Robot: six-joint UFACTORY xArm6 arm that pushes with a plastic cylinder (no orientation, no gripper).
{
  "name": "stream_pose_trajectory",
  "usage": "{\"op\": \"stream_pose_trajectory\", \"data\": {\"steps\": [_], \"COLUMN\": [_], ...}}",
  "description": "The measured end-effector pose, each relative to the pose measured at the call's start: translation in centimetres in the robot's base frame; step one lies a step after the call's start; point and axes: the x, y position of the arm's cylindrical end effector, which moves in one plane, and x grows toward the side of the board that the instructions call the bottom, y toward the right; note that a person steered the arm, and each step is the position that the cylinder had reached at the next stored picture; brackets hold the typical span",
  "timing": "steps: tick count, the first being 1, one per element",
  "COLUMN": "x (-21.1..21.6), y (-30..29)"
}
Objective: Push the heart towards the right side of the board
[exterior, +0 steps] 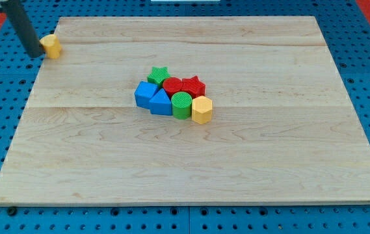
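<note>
A small yellow block point(52, 46), which looks heart-shaped, sits at the board's top left corner, right on the left edge. My dark rod comes down from the view's top left. My tip point(38, 54) is just left of the yellow block, touching it or nearly so, off the edge of the wooden board point(269, 162).
A tight cluster lies mid-board: a green star point(158, 74), a red round block point(172, 85), a red star point(194, 85), a blue block point(145, 95), a blue triangle-like block point(161, 103), a green cylinder point(181, 105) and a yellow hexagon point(201, 110). Blue pegboard surrounds the board.
</note>
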Motion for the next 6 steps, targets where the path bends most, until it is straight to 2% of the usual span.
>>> {"op": "stream_pose_trajectory", "data": {"steps": [1,2,3,4,6], "x": [0.3,0.2,2.7,0.4,-3.6], "y": [8.3,5.8,-1.2,-2.5,2.2]}}
